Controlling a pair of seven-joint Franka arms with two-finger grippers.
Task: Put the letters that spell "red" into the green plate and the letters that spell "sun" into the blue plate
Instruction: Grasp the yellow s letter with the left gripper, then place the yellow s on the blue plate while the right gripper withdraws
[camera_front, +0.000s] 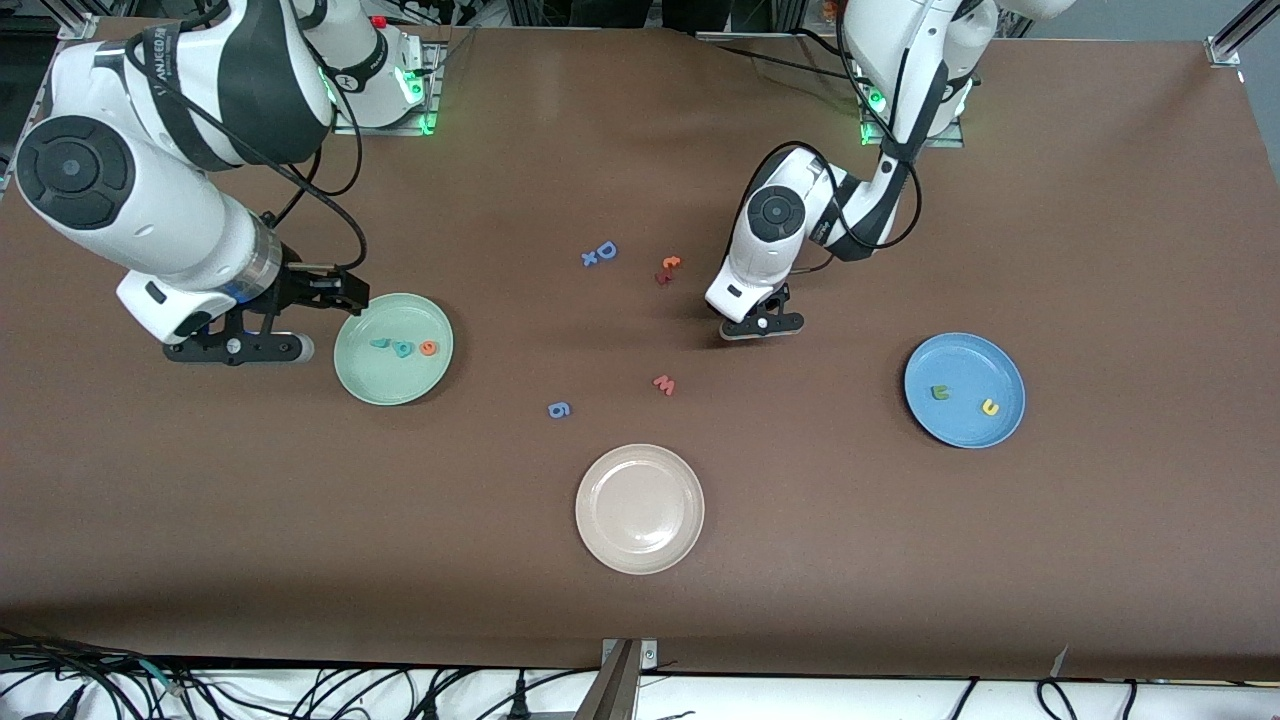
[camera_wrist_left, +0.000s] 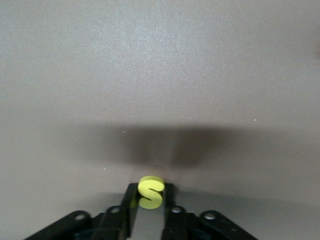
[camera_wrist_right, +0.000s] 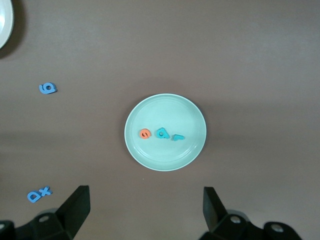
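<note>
The green plate (camera_front: 380, 385) holds the teal "r" (camera_front: 381, 343), teal "d" (camera_front: 402, 348) and orange "e" (camera_front: 428, 348). My right gripper (camera_front: 240, 347) hangs open and empty beside that plate, toward the right arm's end. Its wrist view shows the plate (camera_wrist_right: 165, 107) with "e" (camera_wrist_right: 144, 133), "d" (camera_wrist_right: 162, 133) and "r" (camera_wrist_right: 178, 136). The blue plate (camera_front: 960, 360) carries the dark green "n" (camera_front: 940, 392) and yellow "u" (camera_front: 989, 406). My left gripper (camera_front: 762, 325) is low over bare table, shut on the yellow "s" (camera_wrist_left: 150, 191), which the front view hides.
A beige-white plate (camera_front: 640, 508) sits nearest the front camera. Loose letters lie mid-table: a blue "D" with a small "x" (camera_front: 600, 253), an orange arch-shaped one, a red "w" (camera_front: 664, 384) and a blue "g" (camera_front: 559, 409).
</note>
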